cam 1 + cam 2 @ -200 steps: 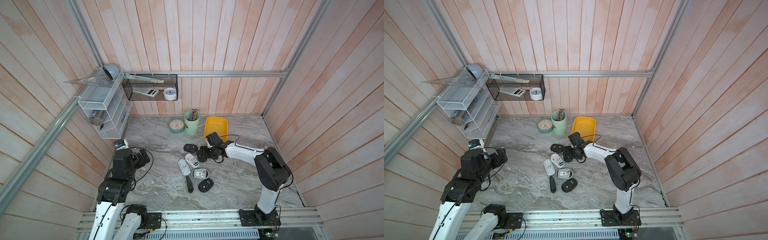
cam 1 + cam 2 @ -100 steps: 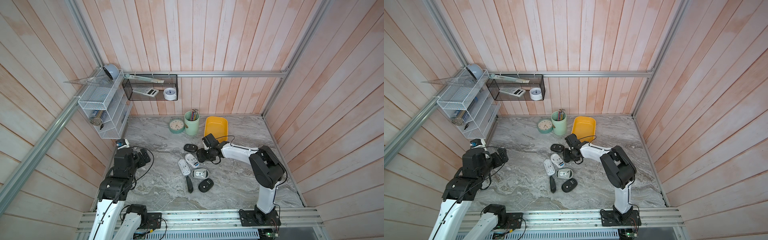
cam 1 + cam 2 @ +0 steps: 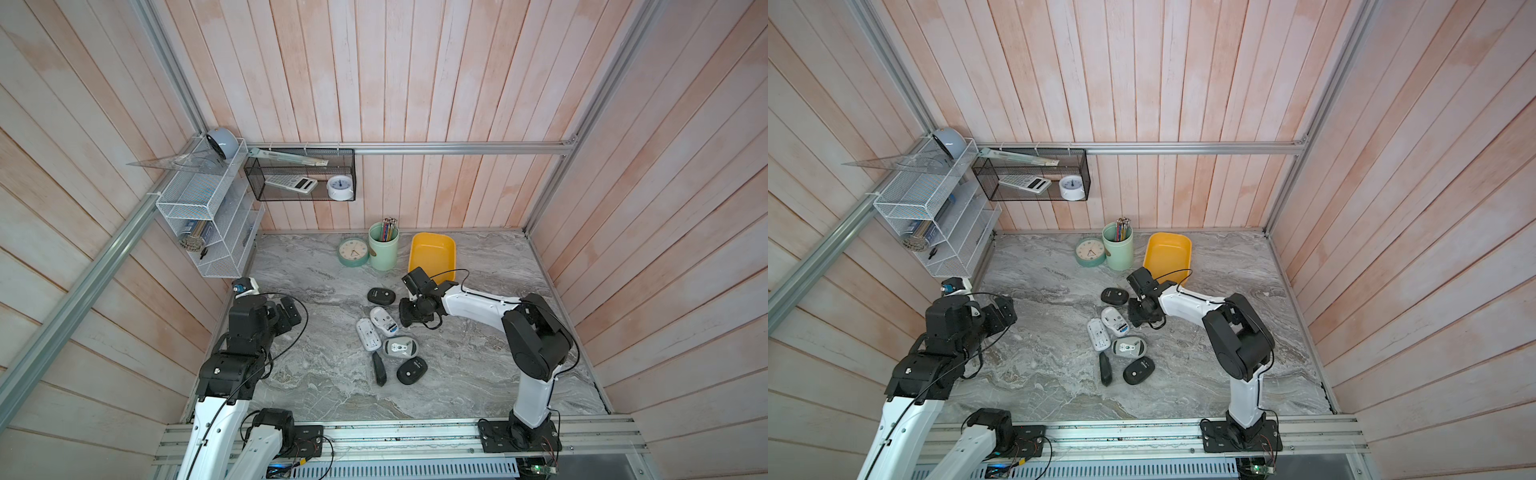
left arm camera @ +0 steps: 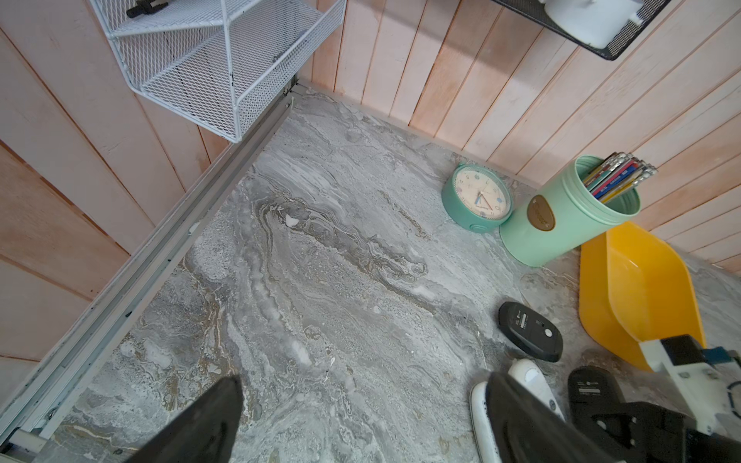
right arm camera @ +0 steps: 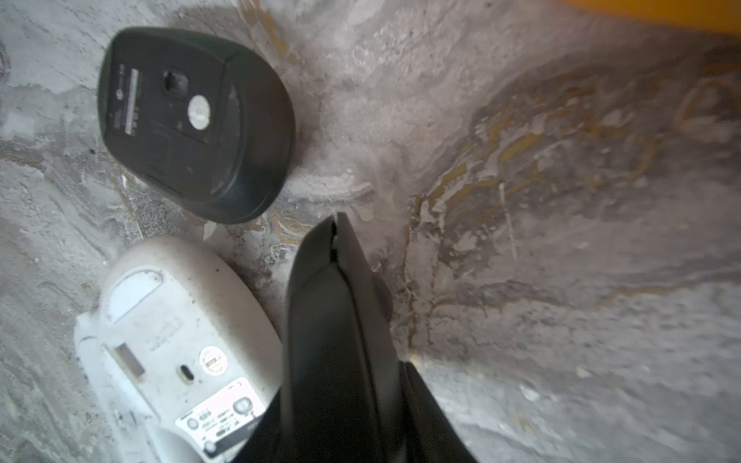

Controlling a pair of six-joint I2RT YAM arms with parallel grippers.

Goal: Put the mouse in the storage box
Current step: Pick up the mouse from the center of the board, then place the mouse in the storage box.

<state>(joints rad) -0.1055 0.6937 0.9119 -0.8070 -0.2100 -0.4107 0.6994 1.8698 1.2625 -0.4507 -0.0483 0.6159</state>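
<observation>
The yellow storage box [image 3: 432, 255] [image 3: 1168, 253] lies at the back of the marble table, also visible in the left wrist view [image 4: 637, 296]. Just in front of it my right gripper [image 3: 410, 312] [image 3: 1140, 313] is low on the table, shut on a black mouse [image 5: 337, 304] that stands on its edge between the jaws [image 4: 593, 395]. Next to it lie a black mouse [image 3: 381, 296] and a white mouse [image 3: 384, 321], both underside up. My left gripper [image 4: 361, 421] [image 3: 291, 316] hangs open over bare table at the left, holding nothing.
More mice lie in a cluster: white [image 3: 368, 334], grey [image 3: 400, 347], black [image 3: 411, 371] and a slim black one [image 3: 379, 369]. A green clock [image 3: 353, 251] and pencil cup [image 3: 383, 247] stand left of the box. A white wire rack [image 3: 208, 216] and black mesh basket [image 3: 301, 176] hang on the walls.
My right gripper's jaws have closed on the black mouse, and the right arm has shifted slightly. The left arm has not moved.
</observation>
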